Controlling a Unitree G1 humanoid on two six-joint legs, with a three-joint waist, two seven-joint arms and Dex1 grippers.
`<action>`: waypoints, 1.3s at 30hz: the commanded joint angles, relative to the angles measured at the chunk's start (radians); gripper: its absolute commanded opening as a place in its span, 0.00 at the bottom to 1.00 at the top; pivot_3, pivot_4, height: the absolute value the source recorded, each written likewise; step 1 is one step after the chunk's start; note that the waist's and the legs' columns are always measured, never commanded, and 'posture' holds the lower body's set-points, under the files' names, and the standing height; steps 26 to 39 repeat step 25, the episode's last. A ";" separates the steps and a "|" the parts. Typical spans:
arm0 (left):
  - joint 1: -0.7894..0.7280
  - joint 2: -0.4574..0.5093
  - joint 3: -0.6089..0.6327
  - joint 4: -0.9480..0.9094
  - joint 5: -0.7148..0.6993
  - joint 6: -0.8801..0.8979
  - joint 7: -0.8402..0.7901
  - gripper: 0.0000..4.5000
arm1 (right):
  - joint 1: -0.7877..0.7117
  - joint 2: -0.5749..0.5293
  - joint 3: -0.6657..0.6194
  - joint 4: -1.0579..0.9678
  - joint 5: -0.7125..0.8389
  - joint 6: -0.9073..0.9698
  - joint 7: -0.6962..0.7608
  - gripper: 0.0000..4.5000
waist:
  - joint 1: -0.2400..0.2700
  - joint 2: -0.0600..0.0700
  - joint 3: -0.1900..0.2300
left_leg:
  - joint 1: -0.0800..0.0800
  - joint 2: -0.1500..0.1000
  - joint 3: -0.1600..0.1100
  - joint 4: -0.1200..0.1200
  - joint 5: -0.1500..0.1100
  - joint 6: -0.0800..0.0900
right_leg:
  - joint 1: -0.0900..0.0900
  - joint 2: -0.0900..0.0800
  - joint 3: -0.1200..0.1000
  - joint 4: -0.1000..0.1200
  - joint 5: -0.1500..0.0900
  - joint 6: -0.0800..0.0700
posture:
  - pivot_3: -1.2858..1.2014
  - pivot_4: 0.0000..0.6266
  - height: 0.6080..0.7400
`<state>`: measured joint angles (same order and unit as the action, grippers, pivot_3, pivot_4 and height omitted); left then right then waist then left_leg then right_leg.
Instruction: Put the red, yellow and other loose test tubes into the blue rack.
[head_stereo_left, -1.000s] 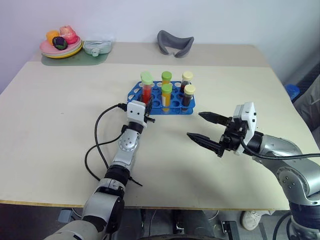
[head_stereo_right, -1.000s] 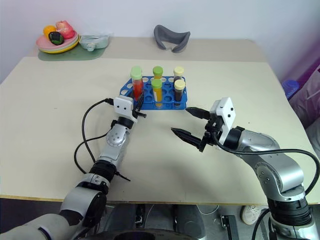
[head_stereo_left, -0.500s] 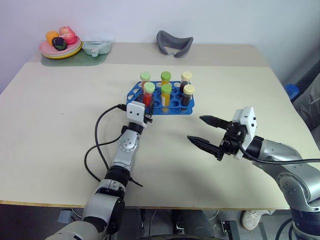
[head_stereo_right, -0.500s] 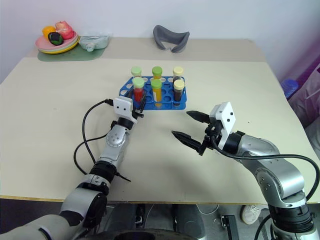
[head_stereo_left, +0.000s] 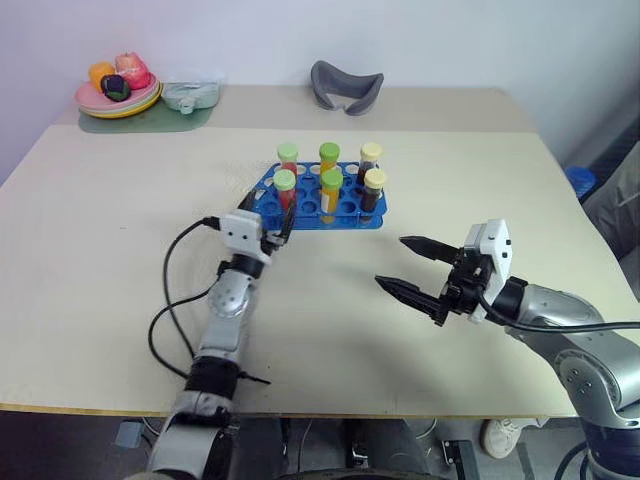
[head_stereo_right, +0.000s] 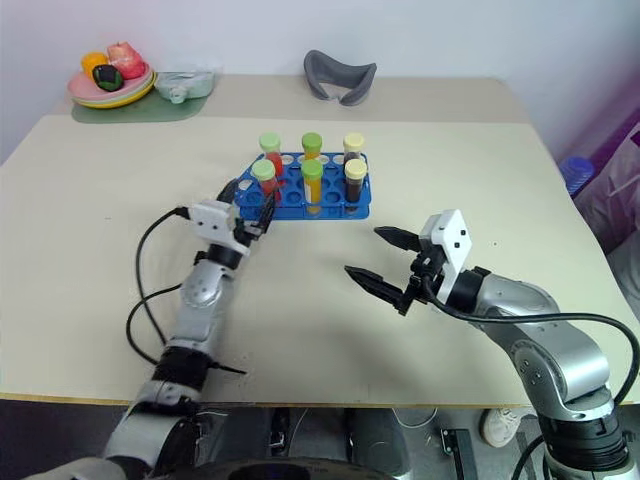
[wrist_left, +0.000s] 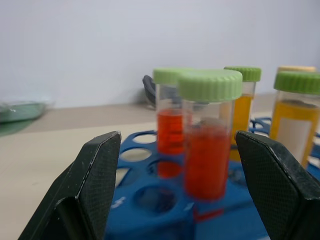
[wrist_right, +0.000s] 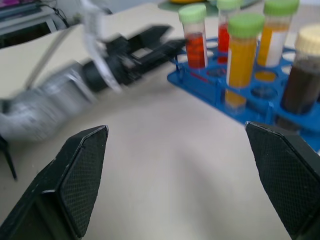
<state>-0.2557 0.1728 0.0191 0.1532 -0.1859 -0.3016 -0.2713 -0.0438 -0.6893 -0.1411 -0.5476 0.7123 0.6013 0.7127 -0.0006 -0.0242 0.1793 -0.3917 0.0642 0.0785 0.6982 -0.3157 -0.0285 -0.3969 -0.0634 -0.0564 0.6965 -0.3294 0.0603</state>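
At the far edge of the pale desk (head_stereo_left: 120, 250) sit a plate of toy food (head_stereo_left: 120, 92) on a green mat, a clear pouch (head_stereo_left: 192, 95) beside it, and a curved grey piece (head_stereo_left: 346, 85) further right, all well apart from the work. Nothing lies between the grippers and the blue rack (head_stereo_left: 322, 205), a plastic grid of round holes near the desk's middle. Six clear, round tubes stand upright in it: two red tubes (head_stereo_left: 285, 188) with green caps at its left end, two yellow tubes (head_stereo_left: 330, 190) with green caps in the middle, two dark brown tubes (head_stereo_left: 373, 190) with cream caps at the right. The left gripper (head_stereo_left: 275, 226) hangs just beside the rack's near left corner, fingers apart, holding nothing. The right gripper (head_stereo_left: 412, 267) hovers wide open and empty over bare desk, nearer than the rack.
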 joint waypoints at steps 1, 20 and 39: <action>0.100 0.118 0.055 -0.247 -0.153 0.146 -0.131 0.82 | 0.023 -0.033 -0.065 0.012 -0.020 -0.036 0.029 1.00 | -0.007 0.000 0.000 | 0.000 0.000 0.000 0.000 0.000 0.000 | 0.000 0.000 0.000 0.000 0.000 0.000 | 0.52 0.24 0.75; 0.422 0.477 0.373 -0.322 -0.282 0.336 -0.419 0.82 | 0.172 -0.158 -0.265 0.269 -0.150 -0.197 0.241 1.00 | -0.008 0.001 0.000 | 0.001 0.000 0.000 0.000 0.000 0.000 | 0.001 -0.001 0.000 -0.001 0.001 -0.002 | 0.52 0.24 0.75; 0.407 0.460 0.362 -0.314 -0.254 0.328 -0.403 0.82 | 0.141 -0.138 -0.234 0.270 -0.157 -0.192 0.221 1.00 | -0.009 0.001 0.000 | 0.001 0.000 0.000 0.000 0.000 0.000 | 0.001 -0.001 0.000 -0.001 0.002 -0.002 | 0.52 0.24 0.75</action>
